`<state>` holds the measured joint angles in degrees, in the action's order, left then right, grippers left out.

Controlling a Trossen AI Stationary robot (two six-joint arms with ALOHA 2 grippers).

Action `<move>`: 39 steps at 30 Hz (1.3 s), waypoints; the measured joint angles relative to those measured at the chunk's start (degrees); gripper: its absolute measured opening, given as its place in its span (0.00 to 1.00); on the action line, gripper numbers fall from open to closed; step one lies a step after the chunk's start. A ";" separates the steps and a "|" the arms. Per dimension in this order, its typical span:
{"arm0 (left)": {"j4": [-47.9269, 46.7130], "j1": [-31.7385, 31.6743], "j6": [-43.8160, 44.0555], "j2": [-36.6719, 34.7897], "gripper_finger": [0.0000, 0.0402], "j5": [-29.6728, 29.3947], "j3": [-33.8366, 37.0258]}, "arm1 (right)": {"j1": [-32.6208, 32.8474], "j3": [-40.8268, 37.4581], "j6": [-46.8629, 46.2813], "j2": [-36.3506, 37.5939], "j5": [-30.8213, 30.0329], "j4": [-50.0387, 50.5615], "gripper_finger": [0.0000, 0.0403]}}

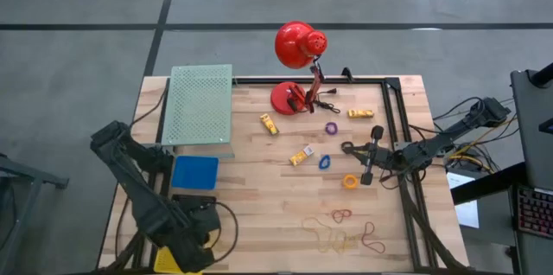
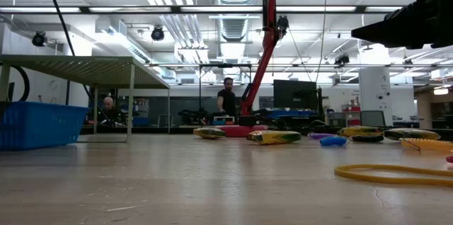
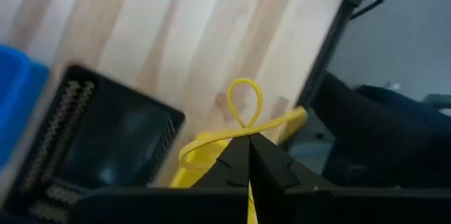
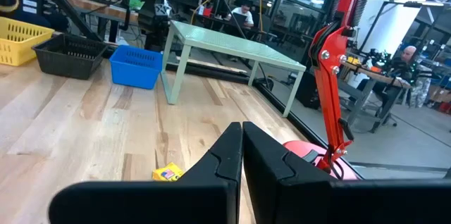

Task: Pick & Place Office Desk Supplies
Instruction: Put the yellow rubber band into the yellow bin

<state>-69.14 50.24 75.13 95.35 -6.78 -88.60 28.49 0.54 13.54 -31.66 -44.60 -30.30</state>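
My left gripper [image 3: 248, 139] is at the table's near left corner [image 1: 186, 253], shut on a yellow rubber band [image 3: 243, 108]. My right gripper [image 4: 242, 129] hovers shut above the table's right part [image 1: 347, 148], touching nothing. Loose on the wood lie three yellow pieces [image 1: 270, 124] [image 1: 301, 156] [image 1: 361, 113], a purple ring [image 1: 331, 128], a blue ring [image 1: 325, 162], an orange ring [image 1: 350, 182], red rubber bands [image 1: 341, 215] and tan bands [image 1: 333, 240]. One yellow piece [image 4: 168, 173] shows below the right gripper's fingers. My left gripper pinches the yellow rubber band between its two fingertips, at a crossing of the band [image 3: 246, 129]. A small loop [image 3: 244, 86] stands out beyond the tips, and the rest of the band trails off to both sides. The band is lifted clear of the wood.
A red desk lamp [image 1: 298, 67] stands at the far edge. A green mesh riser [image 1: 201, 105] is far left, with a blue bin [image 1: 194, 172], a black basket [image 3: 106, 139] and a yellow basket [image 4: 21, 37] nearer. A black frame [image 1: 397, 137] runs along the right edge.
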 joint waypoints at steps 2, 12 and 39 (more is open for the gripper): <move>0.00 1.15 2.18 -0.41 0.01 0.54 0.00 | 0.00 0.00 0.00 0.00 -0.02 0.00 0.02; -0.36 7.20 12.82 -0.35 0.03 3.43 1.34 | 0.00 0.00 0.00 0.00 -0.01 0.02 0.02; 22.18 12.41 30.45 -0.28 0.03 14.31 27.98 | -0.02 0.00 0.00 0.02 0.00 0.02 0.02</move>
<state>-46.96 62.65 105.57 95.07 7.53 -60.62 28.47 0.54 13.54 -31.64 -44.60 -30.28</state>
